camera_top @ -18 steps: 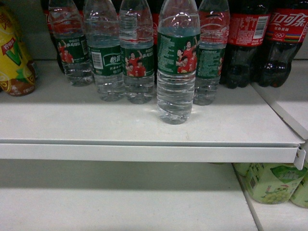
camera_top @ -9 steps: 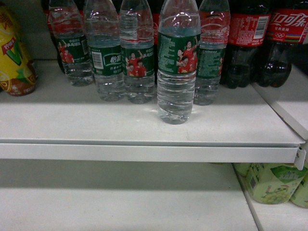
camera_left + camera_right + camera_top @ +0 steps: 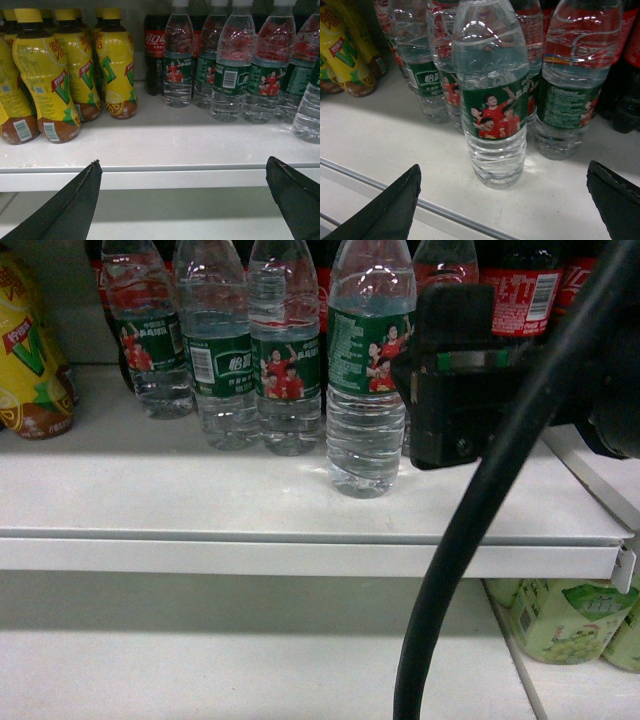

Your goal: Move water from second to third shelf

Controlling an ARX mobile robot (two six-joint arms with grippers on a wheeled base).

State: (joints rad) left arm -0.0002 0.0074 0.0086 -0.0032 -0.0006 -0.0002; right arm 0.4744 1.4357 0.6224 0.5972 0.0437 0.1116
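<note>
A clear ribbed plastic bottle of water with a dark green label showing people in red shirts [image 3: 370, 370] stands upright near the front of the white metal shelf [image 3: 200, 495], a little forward of a row of matching water bottles [image 3: 285, 350] lined up behind it. From the right, the black right gripper [image 3: 502, 202] has its two dark fingers [image 3: 390, 210] spread wide, still short of that front bottle, with clear space between each finger and the plastic; in the head view its boxy black body sits just beside the bottle's label, and a thick black cable [image 3: 470, 540] loops down in front of the shelf edge. The left gripper [image 3: 182, 197] hangs lower, before the shelf lip, its fingers likewise far apart and holding nothing. To the left stand yellow-labelled tea bottles with yellow caps [image 3: 115, 65]; dark cola bottles with red labels [image 3: 515, 290] fill the back right, and pale green bottles [image 3: 565, 620] sit on the shelf below.
</note>
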